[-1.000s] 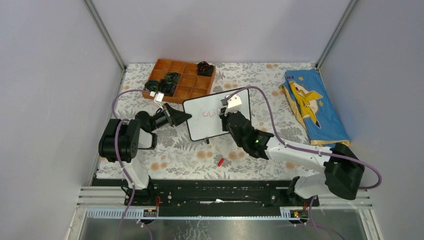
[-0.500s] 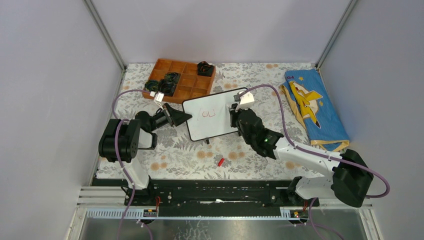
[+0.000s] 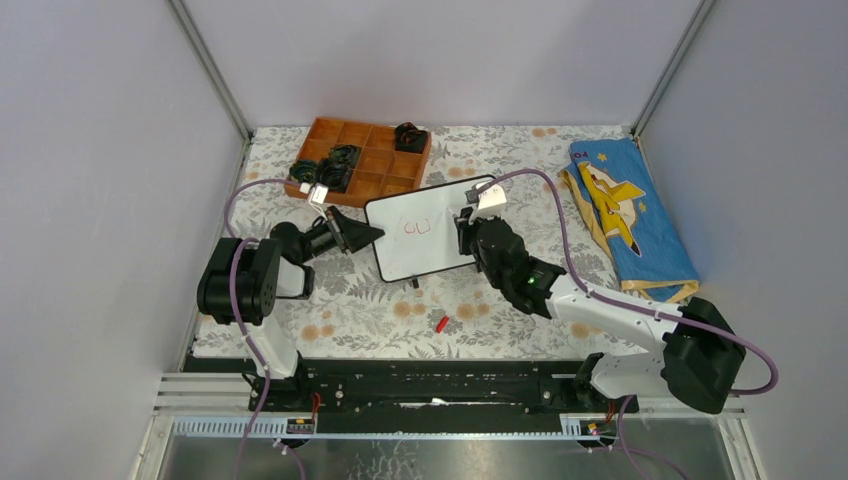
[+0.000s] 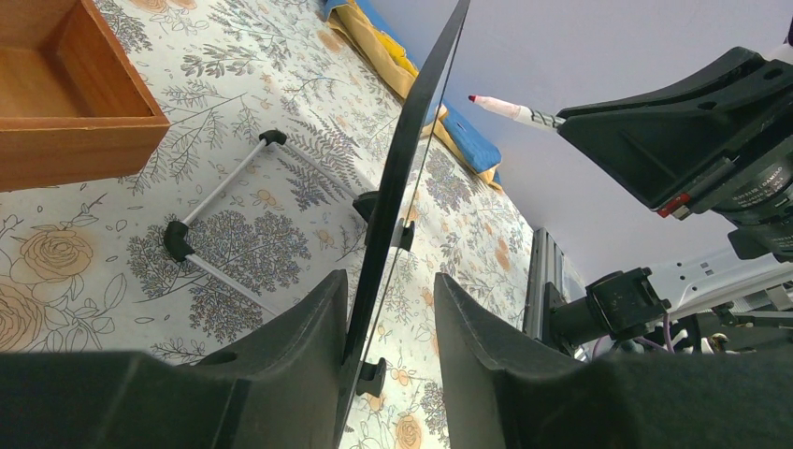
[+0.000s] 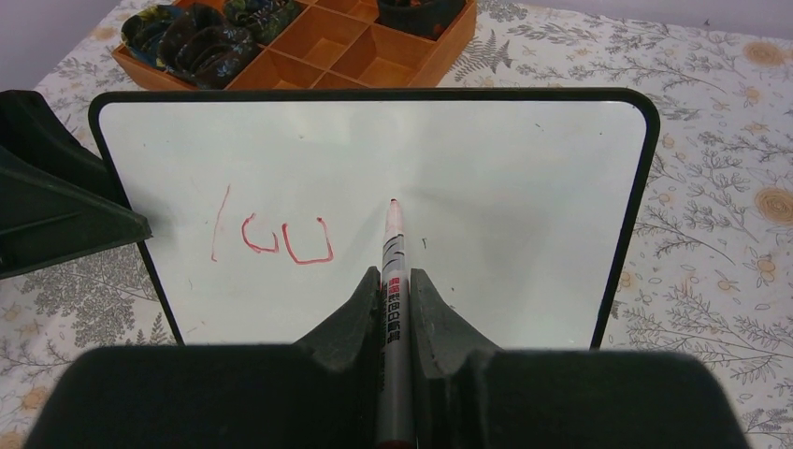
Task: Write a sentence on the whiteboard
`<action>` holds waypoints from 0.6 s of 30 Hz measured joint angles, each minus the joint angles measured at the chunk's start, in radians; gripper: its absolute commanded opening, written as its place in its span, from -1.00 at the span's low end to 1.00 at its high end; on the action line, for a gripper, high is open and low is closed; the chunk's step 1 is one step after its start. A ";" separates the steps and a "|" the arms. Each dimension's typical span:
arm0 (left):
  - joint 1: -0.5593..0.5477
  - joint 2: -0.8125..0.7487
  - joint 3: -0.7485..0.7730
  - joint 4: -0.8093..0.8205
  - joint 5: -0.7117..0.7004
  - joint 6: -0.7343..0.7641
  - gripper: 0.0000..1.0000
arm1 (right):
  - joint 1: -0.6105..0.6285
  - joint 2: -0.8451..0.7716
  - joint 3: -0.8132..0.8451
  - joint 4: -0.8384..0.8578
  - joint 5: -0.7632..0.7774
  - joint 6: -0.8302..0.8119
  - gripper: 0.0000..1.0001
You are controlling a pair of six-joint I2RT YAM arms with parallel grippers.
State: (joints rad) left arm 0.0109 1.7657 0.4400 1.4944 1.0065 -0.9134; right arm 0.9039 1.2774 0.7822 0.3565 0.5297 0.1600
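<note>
Tray: orange compartment tray (image 3: 380, 163) at the far left of the floral table (image 3: 380, 300), just behind the whiteboard's far corner.
Tray contents: dark rolled items (image 3: 340, 165) fill a few cells on its left side, and one more (image 3: 408, 135) sits in the far right corner cell; the other cells show bare wood.
Whiteboard: the whiteboard (image 3: 425, 250) stands propped and tilted at mid-table between the two arms, its face turned towards the right arm.
Stand: a thin wire stand (image 4: 229, 187) with black feet rests on the table behind the board.
Red writing: red writing (image 5: 281, 238) on the left half of the face – one upright stroke, then two u-like shapes; the right half is blank.
Cloth: folded blue and yellow cloth (image 3: 625, 215) at the far right, well apart from the board.
Red piece: a small red piece (image 3: 441, 323) lies on the table nearer the arm bases, in front of the board.
In the way: the left gripper's dark body covers the board's left edge in the right wrist view.
Marker: red-tipped marker (image 5: 393, 253), aimed at the middle of the face; the left wrist view shows a gap between its tip and the board.
Right gripper: right gripper (image 5: 396, 276) is clamped narrowly on the marker's barrel.
Left gripper: left gripper (image 4: 388, 285) straddles the board's left edge – fingers parted, with daylight between the frame and one finger.
</note>
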 measured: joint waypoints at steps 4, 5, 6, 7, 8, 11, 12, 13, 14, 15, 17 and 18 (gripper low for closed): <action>0.000 0.000 0.000 0.000 0.000 0.000 -0.07 | 0.000 0.014 0.004 -0.010 0.003 0.001 -1.00; 0.000 0.000 0.000 0.000 0.000 0.000 -0.07 | 0.000 0.020 0.008 -0.013 0.003 0.001 -1.00; 0.000 0.000 0.000 0.000 0.000 0.000 -0.07 | 0.000 0.027 0.013 -0.019 0.005 0.001 -1.00; 0.000 0.000 0.000 0.000 0.000 0.000 -0.07 | 0.000 0.033 0.017 -0.024 0.005 0.001 -1.00; 0.000 0.000 0.000 0.000 0.000 0.000 -0.07 | 0.000 0.039 0.021 -0.027 0.008 0.001 -1.00; 0.000 0.000 0.000 0.000 0.000 0.000 -0.08 | 0.000 0.049 0.025 -0.031 0.011 0.001 -1.00; 0.000 0.000 0.000 0.000 0.000 0.000 -0.07 | 0.000 0.052 0.027 -0.031 0.012 0.001 -1.00; 0.000 0.000 0.000 0.000 0.000 0.000 -0.07 | 0.000 0.056 0.030 -0.031 0.012 0.001 -1.00; 0.000 0.000 0.000 0.000 0.000 0.000 -0.08 | 0.000 0.063 0.035 -0.031 0.013 0.001 -1.00; 0.000 0.000 0.000 0.000 0.000 0.000 -0.08 | 0.000 0.069 0.040 -0.031 0.013 0.001 -1.00; 0.000 0.000 0.000 0.000 0.000 0.000 -0.07 | 0.000 0.082 0.051 -0.031 0.013 0.001 -1.00; 0.000 0.000 0.000 0.000 0.000 0.000 -0.08 | 0.000 0.089 0.057 -0.031 0.013 0.001 -1.00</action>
State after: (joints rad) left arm 0.0109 1.7657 0.4400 1.4944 1.0061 -0.9134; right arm 0.9039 1.3666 0.8391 0.3260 0.5426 0.1608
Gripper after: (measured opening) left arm 0.460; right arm 0.159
